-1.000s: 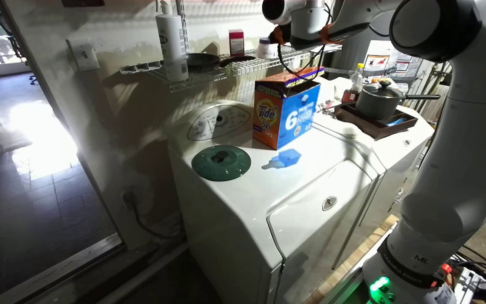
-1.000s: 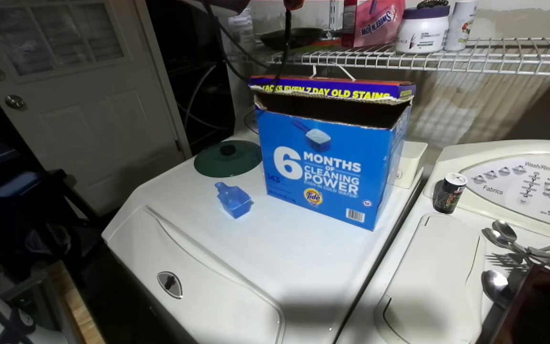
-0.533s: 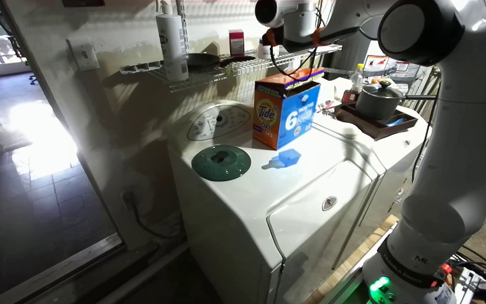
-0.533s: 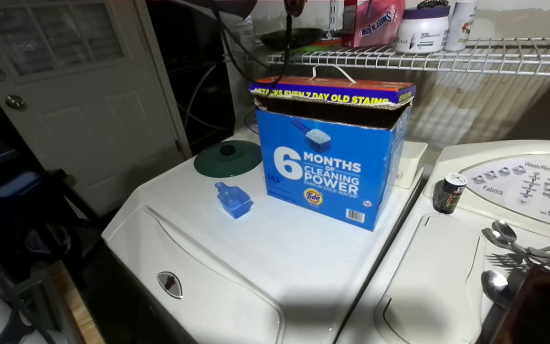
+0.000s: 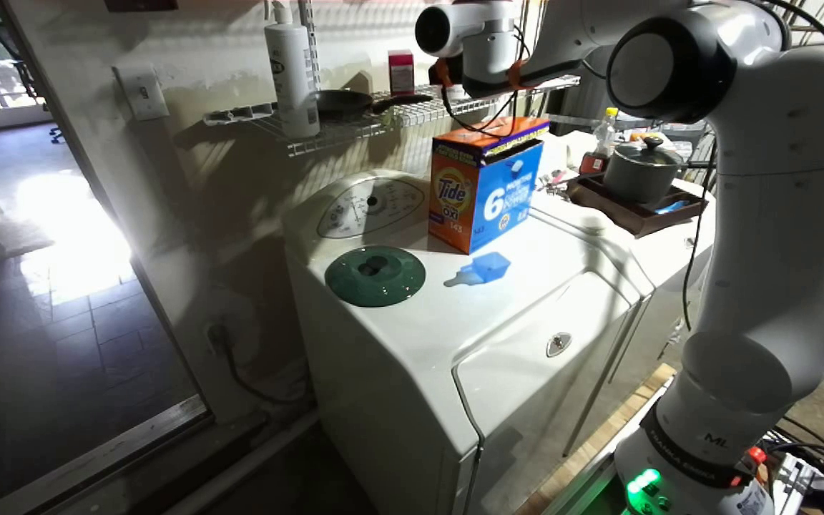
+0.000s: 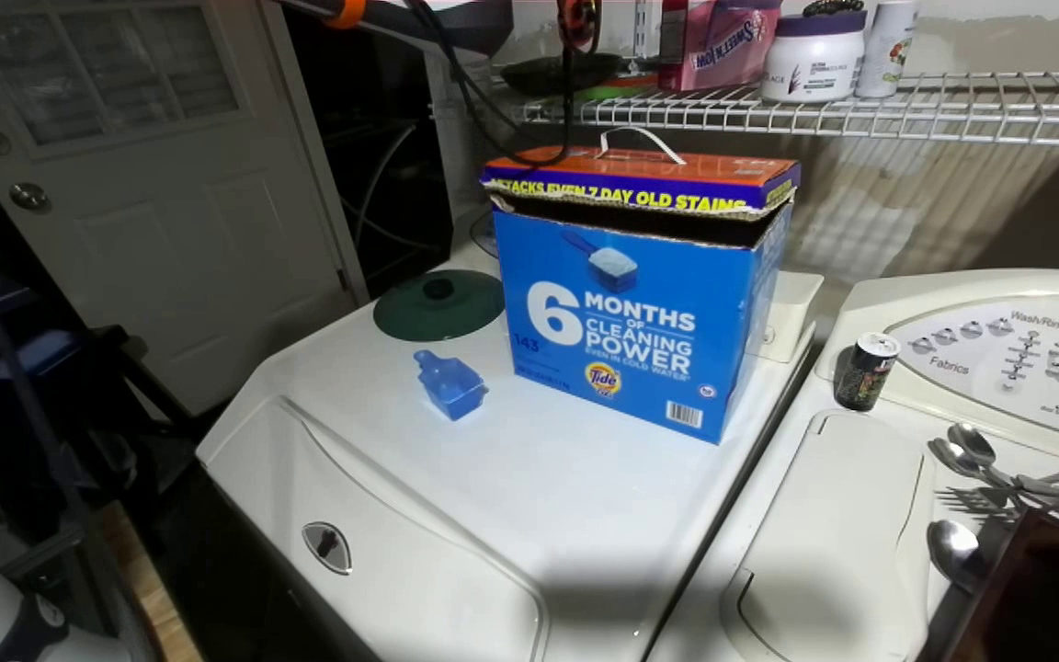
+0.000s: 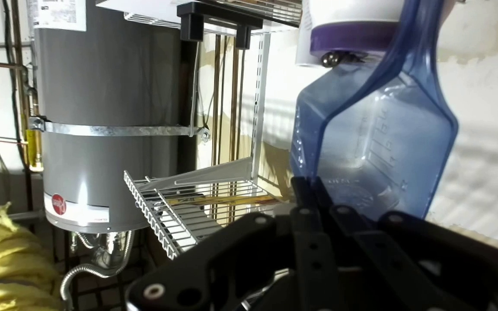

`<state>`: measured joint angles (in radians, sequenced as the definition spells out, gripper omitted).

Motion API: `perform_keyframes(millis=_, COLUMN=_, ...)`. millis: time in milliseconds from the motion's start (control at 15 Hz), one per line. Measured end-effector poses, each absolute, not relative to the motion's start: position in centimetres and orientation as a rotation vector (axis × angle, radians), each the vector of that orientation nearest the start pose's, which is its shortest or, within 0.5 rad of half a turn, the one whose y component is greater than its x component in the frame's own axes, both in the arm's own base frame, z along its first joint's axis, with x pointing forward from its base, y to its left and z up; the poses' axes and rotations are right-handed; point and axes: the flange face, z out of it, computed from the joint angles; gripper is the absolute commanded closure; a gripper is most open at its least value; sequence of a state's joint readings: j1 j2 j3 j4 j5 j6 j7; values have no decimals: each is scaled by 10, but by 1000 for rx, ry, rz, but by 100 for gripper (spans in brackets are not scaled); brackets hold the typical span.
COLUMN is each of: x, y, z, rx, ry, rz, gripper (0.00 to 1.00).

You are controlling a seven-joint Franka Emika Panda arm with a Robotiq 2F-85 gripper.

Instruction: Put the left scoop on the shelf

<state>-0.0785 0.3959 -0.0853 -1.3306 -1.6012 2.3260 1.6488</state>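
Observation:
The left scoop (image 7: 387,142), pale translucent blue, fills the right side of the wrist view. My gripper (image 7: 308,183) is shut on the scoop's side wall. The scoop's handle points to the top of the picture. The wrist picture stands upside down. The held scoop and the fingers cannot be made out in the exterior views. The white wire shelf (image 6: 998,119) runs along the wall above the machines, also in an exterior view (image 5: 355,132). Part of it shows at the top of the wrist view (image 7: 275,12), near the scoop.
A purple-lidded jar (image 7: 352,39) stands close behind the scoop. The shelf also holds a pink box (image 6: 723,46), a pan (image 5: 344,102) and a tall bottle (image 5: 292,79). A Tide box (image 6: 621,313), bright-blue scoop (image 6: 451,386) and green lid (image 6: 438,308) stand on the washer below.
My arm has moved leftward and slightly lower in an exterior view, over the Tide box. The Tide box's lid has sunk a little. The scoop on the washer has not moved.

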Motion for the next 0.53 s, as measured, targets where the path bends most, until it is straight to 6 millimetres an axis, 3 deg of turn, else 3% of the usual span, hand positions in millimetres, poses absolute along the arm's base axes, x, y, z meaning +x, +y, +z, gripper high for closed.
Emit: perform_keyframes(millis=533, x=739, y=-91, z=576, rx=1659, ry=-843, rz=1519, gripper=99)
